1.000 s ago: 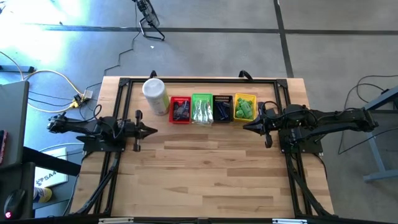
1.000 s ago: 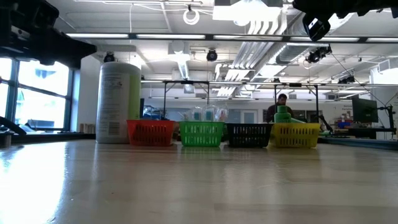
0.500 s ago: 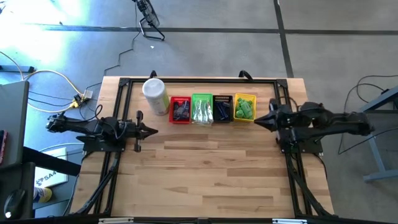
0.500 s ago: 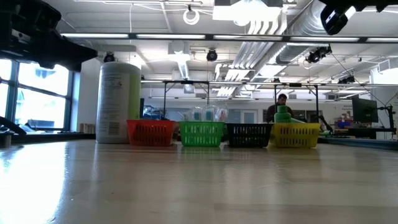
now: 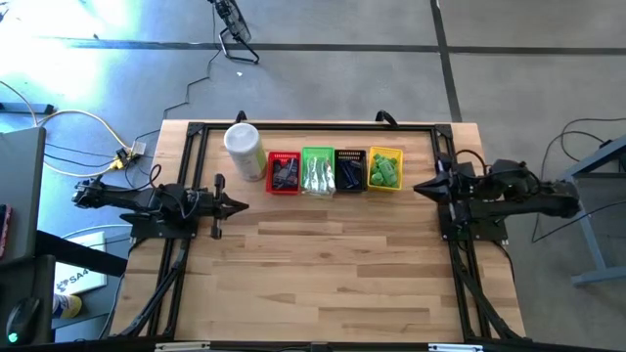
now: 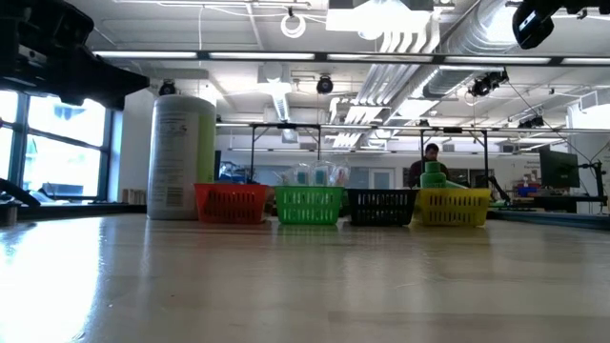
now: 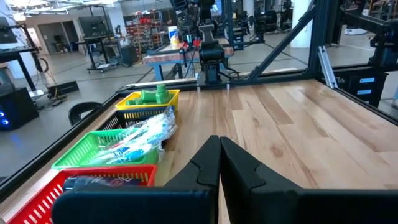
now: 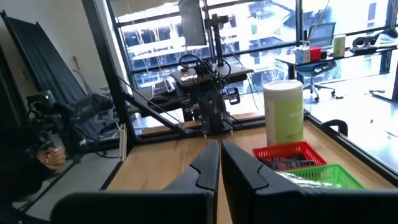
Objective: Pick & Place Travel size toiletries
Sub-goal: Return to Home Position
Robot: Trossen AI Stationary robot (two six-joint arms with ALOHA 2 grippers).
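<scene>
The left fingers were pressed together and empty, held above the left side of the table and pointing inward. The right fingers were pressed together too, holding nothing, raised over the table's right edge near the yellow basket. The toiletries all lay in four baskets lined along the far edge: dark tubes in the red basket, clear-wrapped sticks in the green basket, dark blue pieces in the black basket, and green bottles in the yellow one. A white canister stood just beside the red basket.
</scene>
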